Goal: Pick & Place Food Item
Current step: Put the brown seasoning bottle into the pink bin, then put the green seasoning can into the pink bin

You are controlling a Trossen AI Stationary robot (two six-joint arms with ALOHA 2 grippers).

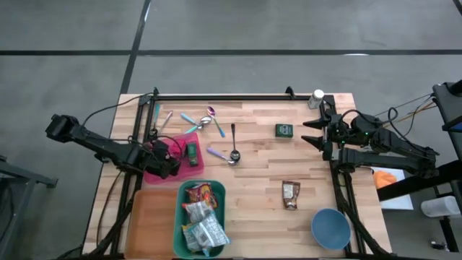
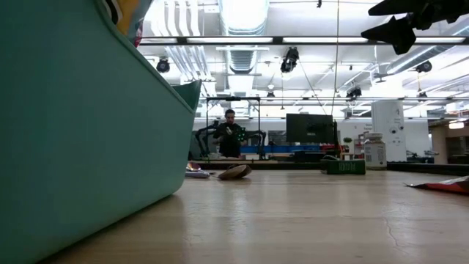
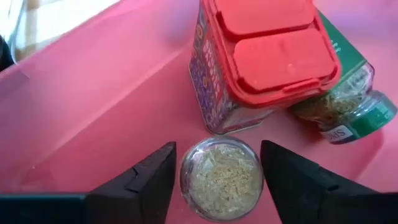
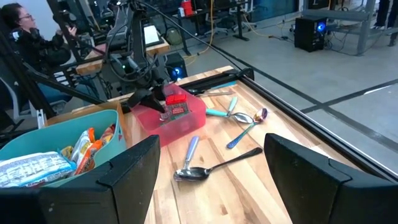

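- Your left gripper is down inside the pink tray near the left side of the worktop; its jaws stand apart on either side of a small clear jar of pale flakes, and you can see a sliver of gap on each side, so they are not clamped on it.
- That jar sits on the tray floor, touching the side of a red-lidded spice bottle lying just past it.
- A green-capped spice jar lies against the red-lidded bottle on its far side, also in the tray.
- Your right gripper hangs above the right side of the worktop, well apart from the tray, with its jaws wide and nothing between them.
- The teal bin at the front holds several snack packets; an orange tray lies just to its left.
- Loose on the worktop: a cluster of spoons near the middle, a small green tin, a brown wrapped snack and a blue bowl at the front right.
- A person sits in the room beyond the worktop.
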